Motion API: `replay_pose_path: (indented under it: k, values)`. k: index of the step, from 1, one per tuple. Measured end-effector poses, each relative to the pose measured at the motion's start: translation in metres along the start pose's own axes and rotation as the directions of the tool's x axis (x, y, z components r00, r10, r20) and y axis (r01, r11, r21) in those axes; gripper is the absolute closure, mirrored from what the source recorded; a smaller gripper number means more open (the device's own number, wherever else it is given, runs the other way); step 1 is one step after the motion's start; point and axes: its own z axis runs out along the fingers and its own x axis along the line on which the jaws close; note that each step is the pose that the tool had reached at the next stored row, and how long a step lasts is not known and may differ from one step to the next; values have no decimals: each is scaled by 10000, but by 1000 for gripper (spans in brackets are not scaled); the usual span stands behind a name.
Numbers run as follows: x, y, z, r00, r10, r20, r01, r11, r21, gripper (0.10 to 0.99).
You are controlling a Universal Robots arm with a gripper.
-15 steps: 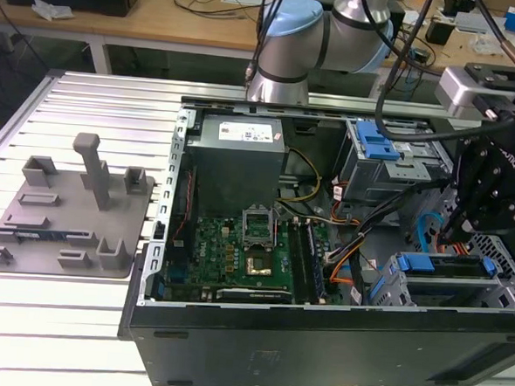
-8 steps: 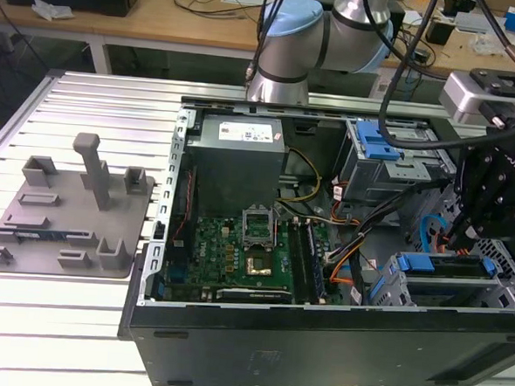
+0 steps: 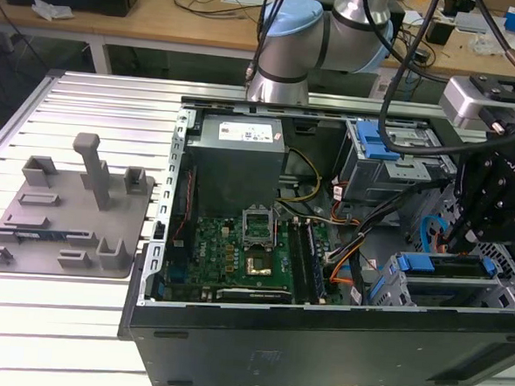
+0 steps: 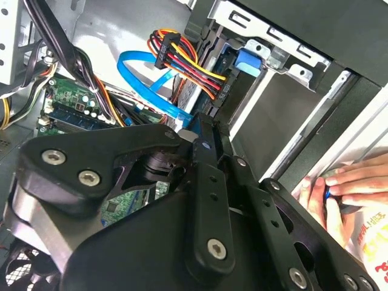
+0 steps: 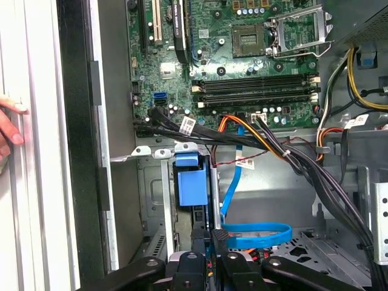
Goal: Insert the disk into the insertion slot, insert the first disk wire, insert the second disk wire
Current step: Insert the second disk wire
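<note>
Even, bright overhead light is filling all views. Glare is washing out the white table slats [image 3: 49, 316]. Shadows are pooling inside the computer case [image 3: 336, 338]. The gripper linkage [image 4: 182, 242] is looking slightly soft up close.

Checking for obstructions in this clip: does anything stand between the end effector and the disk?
Nothing visible does. In the first wrist view the end effector sits right at the disk, by its blue caddy; a blue flat cable loops beside them, not between.

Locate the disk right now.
In the exterior view the disk sits low at the exterior view's right inside the computer case, in the insertion slot, directly under the gripper.
</note>
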Motion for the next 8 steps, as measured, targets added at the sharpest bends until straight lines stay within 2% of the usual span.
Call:
replay_pose_path:
  k: [8]
  values:
    - [1, 0, 28, 10000, 0, -2, 0, 10000, 0, 922]
